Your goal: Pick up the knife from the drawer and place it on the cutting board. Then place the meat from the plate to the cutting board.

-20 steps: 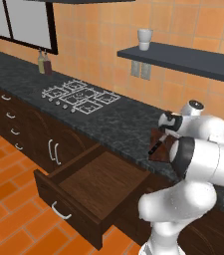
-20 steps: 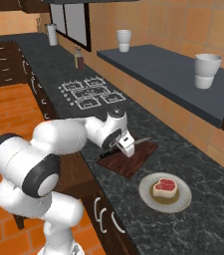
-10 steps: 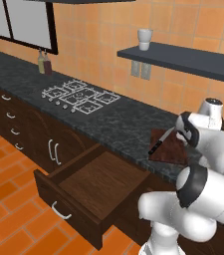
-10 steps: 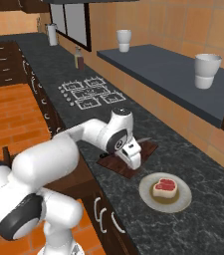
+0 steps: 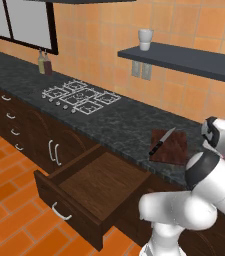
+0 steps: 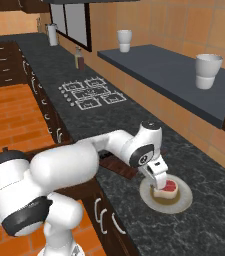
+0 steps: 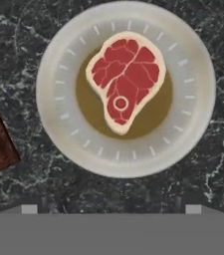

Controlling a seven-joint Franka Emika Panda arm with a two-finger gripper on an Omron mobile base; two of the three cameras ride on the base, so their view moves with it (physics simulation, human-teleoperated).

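Swung off the flat dark reddish-brown cutting board (image 5: 170,146) where the slim black-handled knife (image 5: 161,142) lies; my claw (image 6: 158,184), spread, hovers over the red-pink steak (image 7: 126,77) in the middle of the round beige plate (image 7: 193,94). Drop straight, centre, pinch.

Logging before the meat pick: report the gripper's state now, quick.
Gripper: holding nothing, poised just above the meat on the plate; how far it is open cannot be told.

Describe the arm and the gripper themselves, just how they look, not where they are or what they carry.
Glossy white rounded arm segments with dark grey to black joint bands and caps. The gripper is a white block with two short fingers. No cables or markings can be made out.
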